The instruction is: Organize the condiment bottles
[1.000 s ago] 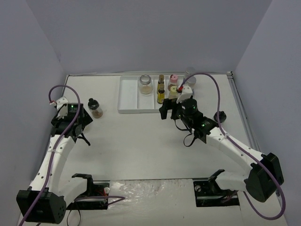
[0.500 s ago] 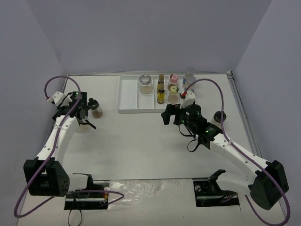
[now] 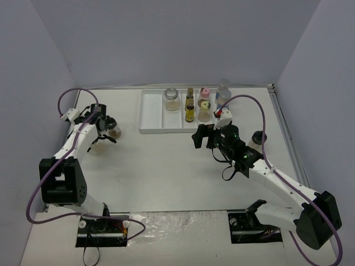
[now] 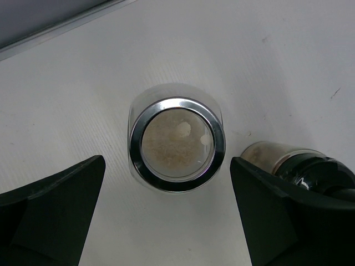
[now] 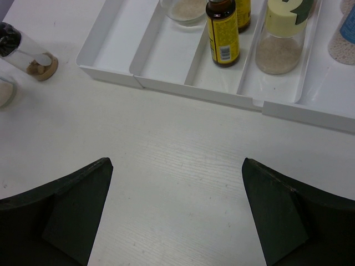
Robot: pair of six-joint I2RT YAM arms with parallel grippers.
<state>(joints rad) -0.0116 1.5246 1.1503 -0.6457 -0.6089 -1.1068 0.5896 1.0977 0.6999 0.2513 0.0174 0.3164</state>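
Note:
My left gripper [image 3: 102,133] [image 4: 166,166] is open and hangs over a clear jar of tan powder [image 4: 177,144] [image 3: 98,147] with a metal rim, seen from above between the fingers. A black-capped bottle [image 4: 297,163] [image 3: 112,128] stands just right of it, by the right finger. My right gripper [image 3: 201,136] [image 5: 176,162] is open and empty over bare table in front of the white tray [image 3: 151,113] [image 5: 111,39]. The tray holds a clear jar [image 3: 172,100], amber bottles [image 3: 189,106] [image 5: 222,30], a pink-capped bottle [image 3: 204,93], a yellow-capped jar [image 3: 204,112] [image 5: 282,39] and a blue-labelled clear bottle [image 3: 223,91].
Another black-capped bottle [image 3: 258,137] stands on the table to the right of the right arm. The tray's leftmost compartment holds nothing. Grey walls close in the table at the back and sides.
My left arm has swung towards the back and its gripper now hangs over the clear jar. My right gripper has drawn back a little from the tray.

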